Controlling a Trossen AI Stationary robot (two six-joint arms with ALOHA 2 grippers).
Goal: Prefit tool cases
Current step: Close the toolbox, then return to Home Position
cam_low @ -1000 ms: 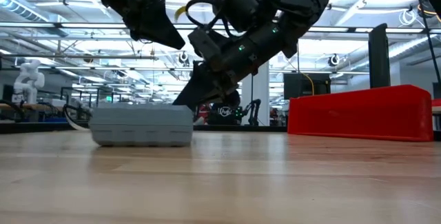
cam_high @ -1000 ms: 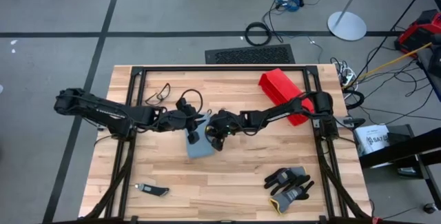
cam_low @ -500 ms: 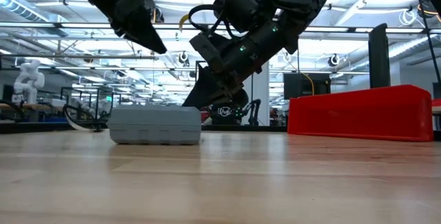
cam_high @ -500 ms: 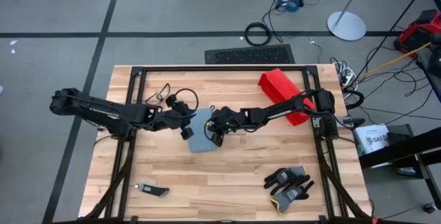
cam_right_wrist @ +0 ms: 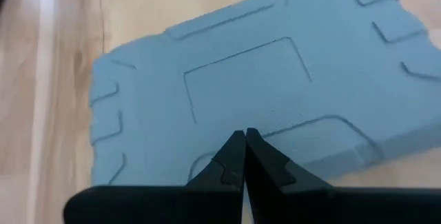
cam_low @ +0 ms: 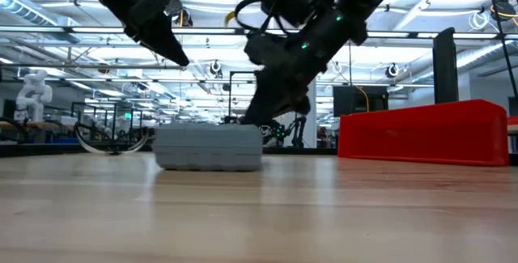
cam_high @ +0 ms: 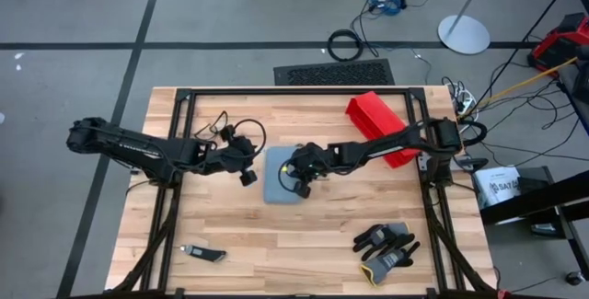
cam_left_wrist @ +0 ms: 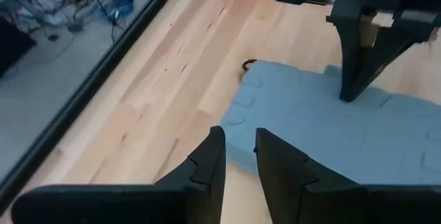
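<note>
Tool case (cam_high: 281, 187) lying closed, flat on tabletop (cam_high: 313, 244). Right pincer (cam_right_wrist: 244, 136) moving just above lid, fingers closed together. Left pincer (cam_left_wrist: 238, 140) hovering just beside case edge, fingers slightly parted, holding nothing.

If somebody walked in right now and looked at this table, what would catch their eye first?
Most likely the flat grey-blue plastic tool case lying closed at the middle of the wooden table, with the right gripper shut just above its lid and the left gripper just off its left edge, fingers nearly together. Next would be the bright red open plastic bin toward the table's far right, and the pair of dark work gloves near the front right.
</note>
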